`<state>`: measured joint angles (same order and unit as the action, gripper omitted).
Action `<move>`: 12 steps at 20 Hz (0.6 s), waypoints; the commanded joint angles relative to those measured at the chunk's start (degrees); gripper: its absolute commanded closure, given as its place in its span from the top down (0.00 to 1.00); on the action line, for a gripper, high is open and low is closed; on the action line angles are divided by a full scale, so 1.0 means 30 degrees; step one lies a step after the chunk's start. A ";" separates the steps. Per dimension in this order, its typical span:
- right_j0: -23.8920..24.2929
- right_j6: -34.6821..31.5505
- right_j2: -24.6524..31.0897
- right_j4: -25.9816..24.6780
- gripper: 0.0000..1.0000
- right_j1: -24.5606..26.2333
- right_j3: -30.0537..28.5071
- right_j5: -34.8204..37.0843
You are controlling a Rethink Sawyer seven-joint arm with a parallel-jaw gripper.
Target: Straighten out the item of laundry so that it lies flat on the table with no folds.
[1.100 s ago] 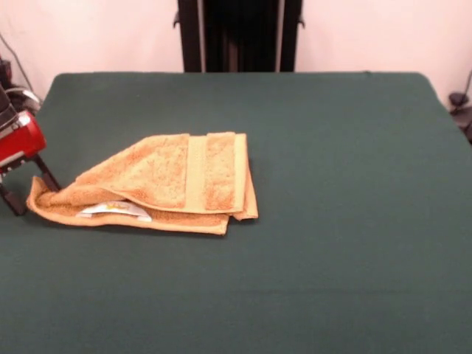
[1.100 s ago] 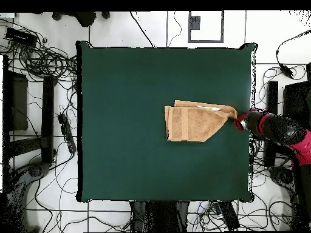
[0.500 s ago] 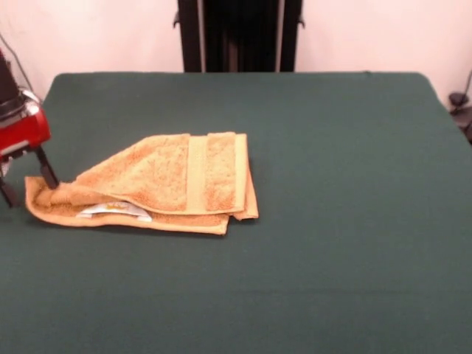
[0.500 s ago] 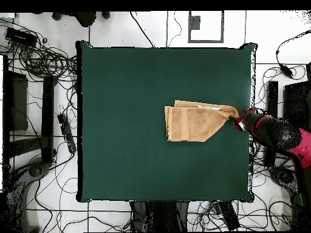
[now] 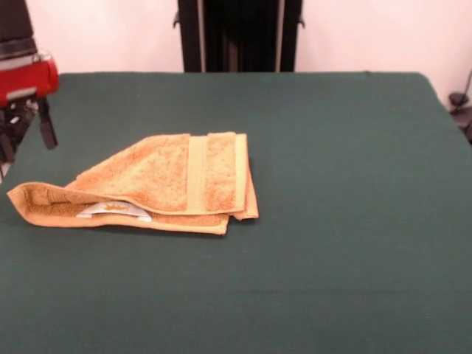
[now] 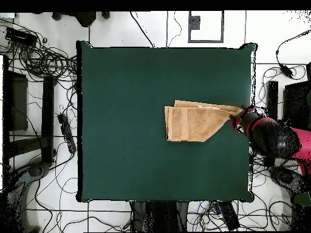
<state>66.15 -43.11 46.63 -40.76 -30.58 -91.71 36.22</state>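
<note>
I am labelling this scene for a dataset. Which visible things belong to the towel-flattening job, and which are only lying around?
Belong to the job:
- the towel, folded over itself
- the table under it
- the gripper, raised beside the towel's corner, holding nothing

Only lying around:
- the cables on the floor
- the black stand behind the table

No text, brand, number or sign can be read anywhere. The towel (image 5: 166, 184) carries a small white label (image 5: 114, 210) tucked under its folded top layer, with faint yellowish marks on it, too small and blurred to make out.
</note>
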 commanded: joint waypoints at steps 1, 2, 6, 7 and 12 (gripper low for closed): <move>-0.1739 -0.4320 -0.0690 0.0421 1.00 -0.1730 -0.3784 -0.1025; -0.1838 -0.4500 -0.0822 0.0512 1.00 -0.1787 -0.4019 -0.1265; -0.2458 -0.5303 -0.1455 0.0727 1.00 -0.1554 -0.4366 -0.2363; -0.2682 -0.5478 -0.1654 0.0767 1.00 -0.1421 -0.4326 -0.2584; -0.3483 -0.5408 -0.2396 0.1213 1.00 -0.0759 -0.4265 -0.3080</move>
<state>59.42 -43.14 43.12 -38.33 -35.10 -98.37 28.50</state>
